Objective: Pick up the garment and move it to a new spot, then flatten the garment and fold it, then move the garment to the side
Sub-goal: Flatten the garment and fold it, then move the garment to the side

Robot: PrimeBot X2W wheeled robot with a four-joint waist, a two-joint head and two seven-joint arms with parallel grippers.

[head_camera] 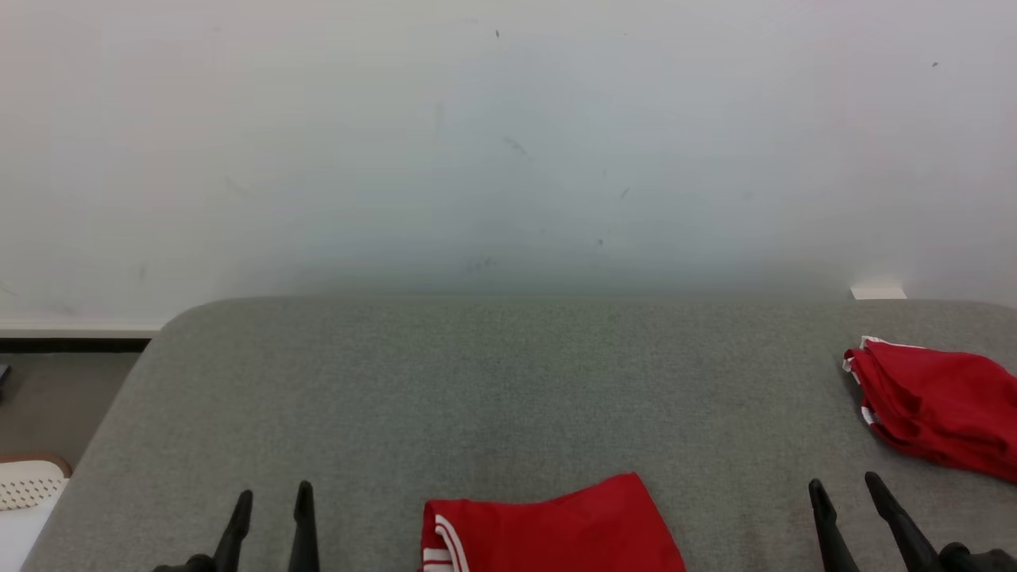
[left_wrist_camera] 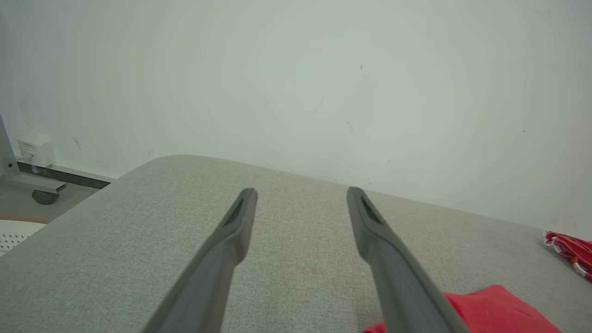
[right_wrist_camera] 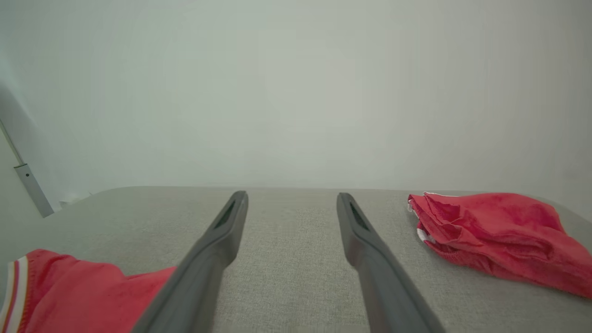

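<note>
Pale wall across the whole background, faintly scuffed and speckled, meeting a grey woven-fabric surface with rounded far corners. Off that surface, well to the left of the left gripper: brownish floor, a dark baseboard strip at the foot of the wall, and a white perforated object with a brown rim at the near left. From the left wrist, also a small white wall box and a dark caster wheel beyond the surface's left corner. Left gripper low at the near edge, fingers spread apart, nothing between them, bare grey cloth ahead of the tips. Just to its right, between the two grippers, a flat red garment lying at the near edge of the surface, white stripes along its left border, touching neither gripper. Right gripper to the right of that garment, likewise parted and empty, tips over bare fabric. Farther right and a little beyond its fingertips, a crumpled red garment, heaped, with white trim at its left end, near the surface's right side, apart from the gripper. Behind that heap, at the seam of wall and surface, a small white tab.
</note>
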